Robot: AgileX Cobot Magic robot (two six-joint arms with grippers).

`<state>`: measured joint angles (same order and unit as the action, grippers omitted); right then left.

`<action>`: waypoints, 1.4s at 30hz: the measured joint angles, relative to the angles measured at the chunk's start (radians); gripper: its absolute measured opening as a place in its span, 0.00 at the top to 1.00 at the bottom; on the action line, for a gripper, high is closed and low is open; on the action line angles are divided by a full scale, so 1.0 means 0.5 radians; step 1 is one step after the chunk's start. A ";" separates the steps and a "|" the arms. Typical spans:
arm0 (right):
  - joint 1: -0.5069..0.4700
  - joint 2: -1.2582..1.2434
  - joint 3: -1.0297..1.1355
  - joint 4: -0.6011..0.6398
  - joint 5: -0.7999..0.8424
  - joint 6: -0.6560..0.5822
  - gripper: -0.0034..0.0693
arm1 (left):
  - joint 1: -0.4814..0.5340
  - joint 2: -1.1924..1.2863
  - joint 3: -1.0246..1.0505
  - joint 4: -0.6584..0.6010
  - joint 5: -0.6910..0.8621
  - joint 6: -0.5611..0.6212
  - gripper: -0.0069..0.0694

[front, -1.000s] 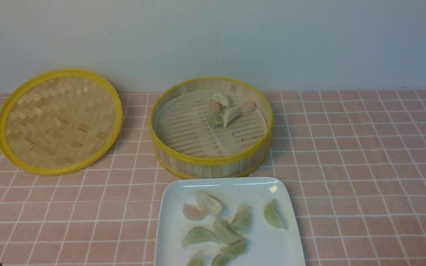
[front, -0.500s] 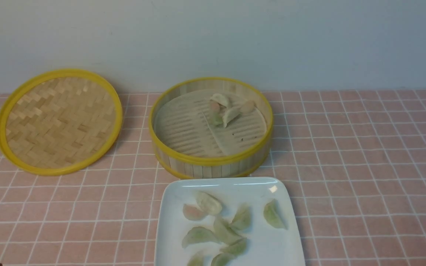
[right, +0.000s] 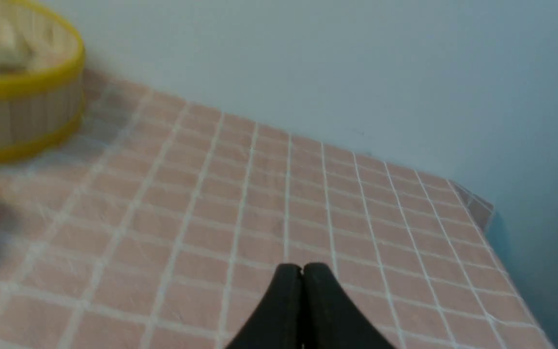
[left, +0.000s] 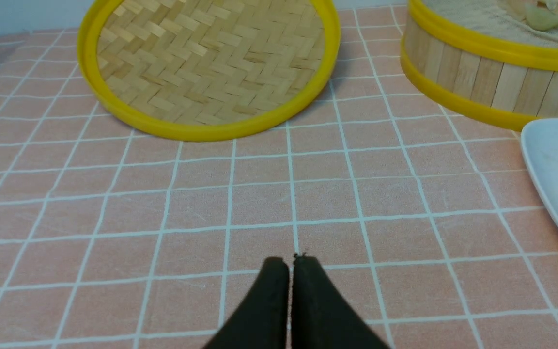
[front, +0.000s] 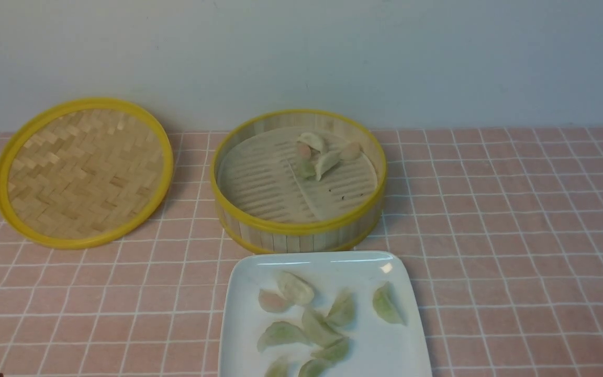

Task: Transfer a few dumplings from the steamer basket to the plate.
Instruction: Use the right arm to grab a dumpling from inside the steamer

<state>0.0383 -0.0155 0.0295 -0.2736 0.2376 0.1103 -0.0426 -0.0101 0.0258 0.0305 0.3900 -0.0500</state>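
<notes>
While both hands sit pinched shut with nothing between the tips, I read the desk (front: 516,235) from the left. The woven bamboo lid (front: 84,173) lies at nine o'clock from the steamer basket (front: 301,230). My left hand (left: 290,264) hovers low over bare cloth near both. Inside the basket, a small cluster of dumplings (front: 322,157) huddles at one o'clock on the slotted liner (front: 259,183), touching one another. At six o'clock, just beside the basket, the white plate (front: 395,345) already carries several dumplings. My right hand (right: 302,269) hangs well off toward three o'clock. I judge the dumplings light, soft, tacky and easily torn, so I'd pinch one gently across its plump belly, not the pleated edge. The pink grid-checked cloth looks flat and grippy, and a plain pale wall (front: 301,52) backs the desk.
</notes>
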 joint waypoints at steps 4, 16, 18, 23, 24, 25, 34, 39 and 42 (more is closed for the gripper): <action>0.000 0.000 0.000 0.352 -0.344 0.346 0.97 | 0.000 0.000 0.000 0.000 0.000 0.000 0.92; 0.000 0.003 -0.079 0.716 -0.842 1.014 0.97 | 0.000 0.000 0.000 0.000 0.000 0.000 0.92; 0.002 0.073 -0.279 0.634 -0.639 1.169 0.97 | 0.000 0.000 0.000 0.000 0.000 0.000 0.92; 0.172 0.712 -1.042 0.314 0.279 1.171 0.97 | 0.000 0.000 0.000 0.000 0.000 0.000 0.92; 0.262 0.921 -1.261 0.283 0.511 1.052 0.97 | 0.000 0.000 0.000 0.000 0.000 0.000 0.92; 0.342 1.135 -1.413 0.280 0.735 0.934 0.97 | 0.000 0.000 0.000 0.000 0.000 0.000 0.92; 0.605 2.499 -2.610 0.494 1.747 0.222 0.97 | 0.000 0.000 0.000 0.000 0.000 0.000 0.92; 0.605 3.080 -3.192 0.749 1.984 -0.105 0.97 | 0.000 0.000 0.000 0.000 0.000 0.000 0.92; 0.641 3.476 -3.591 0.872 2.013 -0.221 0.97 | 0.000 0.000 0.000 0.000 0.000 0.000 0.92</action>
<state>0.3589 1.7223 -1.7660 0.1622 1.2443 0.0000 -0.0426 -0.0101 0.0258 0.0307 0.3900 -0.0500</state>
